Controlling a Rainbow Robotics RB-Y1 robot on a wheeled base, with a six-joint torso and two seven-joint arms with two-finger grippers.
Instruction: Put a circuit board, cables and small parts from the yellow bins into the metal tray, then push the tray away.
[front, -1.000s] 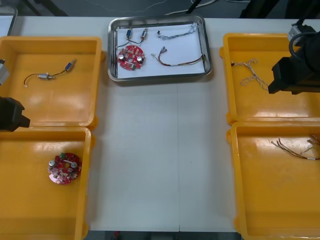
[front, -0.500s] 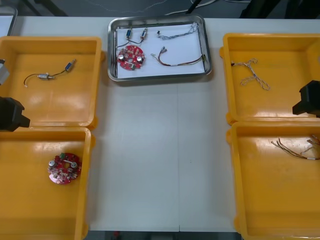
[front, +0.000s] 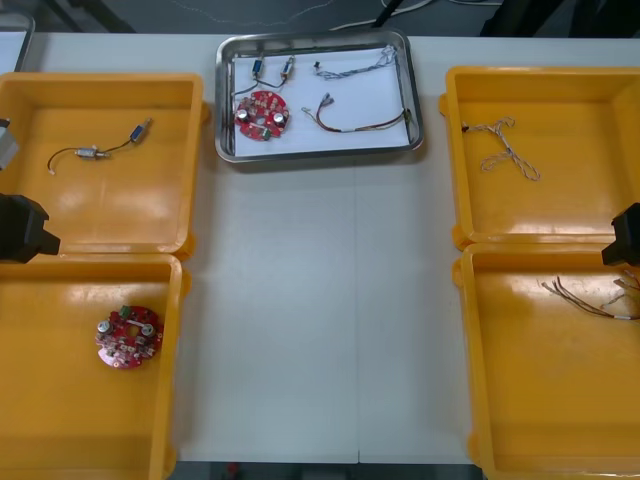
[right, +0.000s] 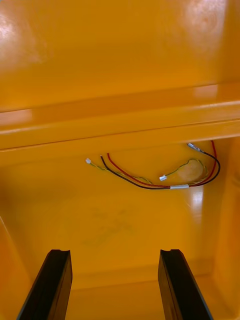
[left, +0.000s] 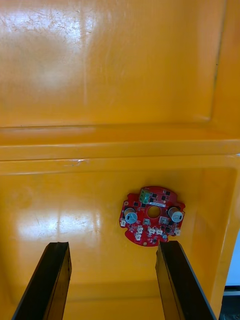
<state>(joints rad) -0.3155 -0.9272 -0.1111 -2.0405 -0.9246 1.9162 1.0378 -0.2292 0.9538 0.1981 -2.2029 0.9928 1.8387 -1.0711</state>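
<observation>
The metal tray (front: 320, 153) stands at the table's far middle, white inside. In it lie a round red circuit board (front: 262, 113), a red and yellow cable (front: 360, 120), a twisted cable (front: 355, 63) and small metal parts (front: 272, 68). My right gripper (right: 117, 285) is open over the near right yellow bin (right: 120, 230), with nothing between its fingers; a red and yellow cable (right: 155, 175) lies ahead of them. My left gripper (left: 114, 280) is open over the near left yellow bin (left: 60, 200), a red circuit board (left: 151, 216) just ahead of one finger.
The left arm (front: 20, 228) sits at the left edge and the right arm (front: 625, 235) at the right edge. The far left bin (front: 170, 210) holds a small metal part on a cable (front: 95, 152). The far right bin (front: 560, 215) holds a twisted blue and white cable (front: 505, 148).
The right arm has drawn back from over the far right bin toward the right edge and nearer. The left arm and the tray have not moved.
</observation>
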